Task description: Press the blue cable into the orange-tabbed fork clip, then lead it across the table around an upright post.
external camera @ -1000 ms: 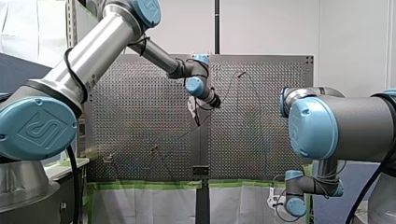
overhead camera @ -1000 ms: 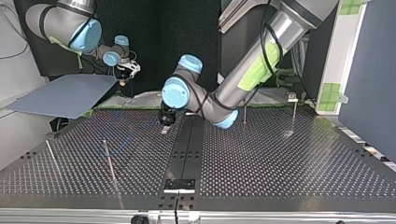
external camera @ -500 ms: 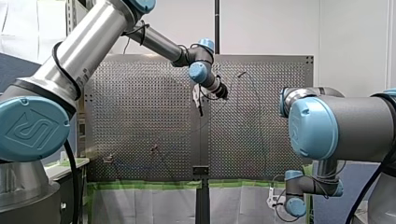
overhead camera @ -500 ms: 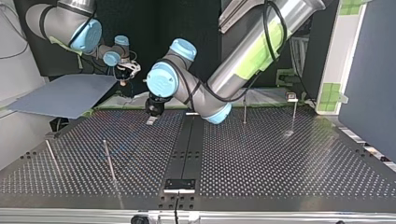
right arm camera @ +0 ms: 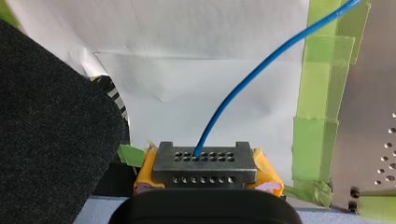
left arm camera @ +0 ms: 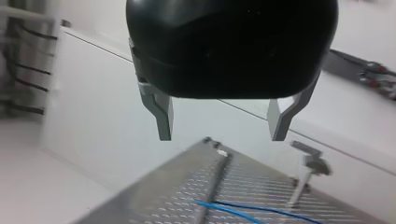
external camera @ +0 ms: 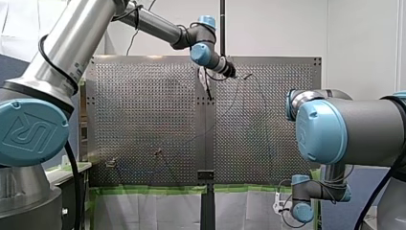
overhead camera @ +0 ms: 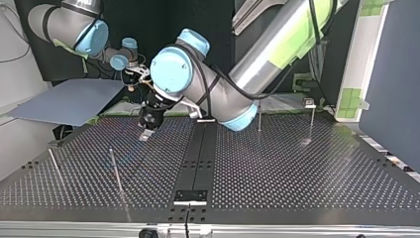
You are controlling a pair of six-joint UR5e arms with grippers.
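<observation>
- Left tool (left arm camera: 221,138): open, empty, raised clear of the tabletop (left arm camera: 168,200).
- Right tool (right arm camera: 205,162): clamped on a grey metal block holding the blue cable's end, off the tabletop's edge.
- Cable, location: one end in the block between the right tool's yellow pads (right arm camera: 266,170); thin run flat on the tabletop, below and ahead of the left tool, near a post (left arm camera: 303,179).
- Cable, look: slim, bright blue, limp, gently curved.
- Risk: missed pinch on so thin a line; likely cause, poor centring on the way down.
- Risk: slack snagged on the post, or drawn taut against the right tool's hold.
- Clip: not made out.
</observation>
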